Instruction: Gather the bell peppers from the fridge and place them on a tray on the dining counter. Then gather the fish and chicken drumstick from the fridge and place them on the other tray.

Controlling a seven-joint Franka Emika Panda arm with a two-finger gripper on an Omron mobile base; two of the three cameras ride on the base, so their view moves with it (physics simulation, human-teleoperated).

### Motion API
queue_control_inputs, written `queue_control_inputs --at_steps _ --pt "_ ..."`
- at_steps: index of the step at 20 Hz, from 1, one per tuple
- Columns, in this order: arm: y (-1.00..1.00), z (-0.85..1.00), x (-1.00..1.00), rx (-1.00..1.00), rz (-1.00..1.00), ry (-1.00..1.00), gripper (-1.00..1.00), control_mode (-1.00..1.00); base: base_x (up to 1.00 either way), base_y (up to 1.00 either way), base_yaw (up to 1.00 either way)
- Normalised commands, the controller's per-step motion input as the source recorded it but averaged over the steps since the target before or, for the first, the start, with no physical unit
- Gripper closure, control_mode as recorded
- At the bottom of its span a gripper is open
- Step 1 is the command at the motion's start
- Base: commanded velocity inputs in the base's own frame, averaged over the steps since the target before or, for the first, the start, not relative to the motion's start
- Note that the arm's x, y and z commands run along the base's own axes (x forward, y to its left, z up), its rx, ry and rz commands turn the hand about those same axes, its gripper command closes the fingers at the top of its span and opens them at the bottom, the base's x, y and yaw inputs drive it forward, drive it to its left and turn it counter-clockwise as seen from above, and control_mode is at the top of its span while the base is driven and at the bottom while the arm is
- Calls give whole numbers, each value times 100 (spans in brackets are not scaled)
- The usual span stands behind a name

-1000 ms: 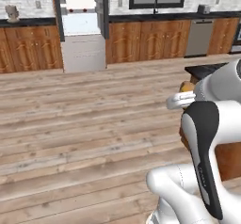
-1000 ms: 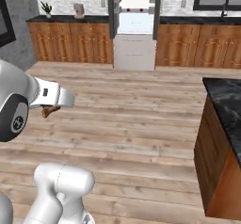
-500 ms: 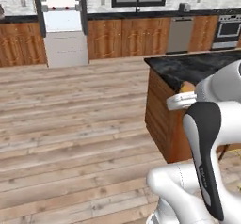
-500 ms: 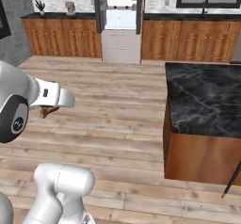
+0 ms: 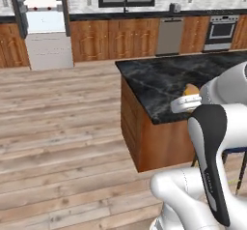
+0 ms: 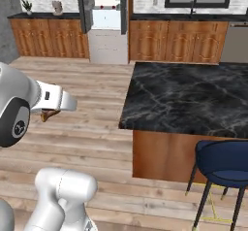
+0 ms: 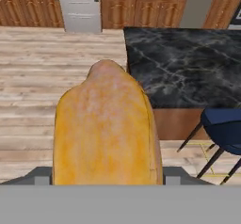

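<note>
The gripper [image 7: 107, 183] carries the chicken drumstick [image 7: 106, 133] between partly open fingers, closed on its width, short of the dining counter [image 6: 193, 96]. For a clean delivery, the base should stop alongside the counter and the arm lower the drumstick level onto the tray.

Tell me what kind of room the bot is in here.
A home kitchen, rendered. An open fridge stands among wooden cabinets, with an oven along the back wall, a dark marble counter and a blue stool beside it.
</note>
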Motion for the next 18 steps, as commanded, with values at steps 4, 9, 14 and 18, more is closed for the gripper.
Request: queue_control_inputs --at_steps 4,9,14,18 --pt "0 0 0 0 0 0 100 100 19 -100 -1" --pt "0 0 0 0 0 0 100 100 9 -100 0" --pt "0 0 0 0 0 0 100 100 1 -100 0" --pt "0 0 0 0 0 0 100 100 0 -100 0"
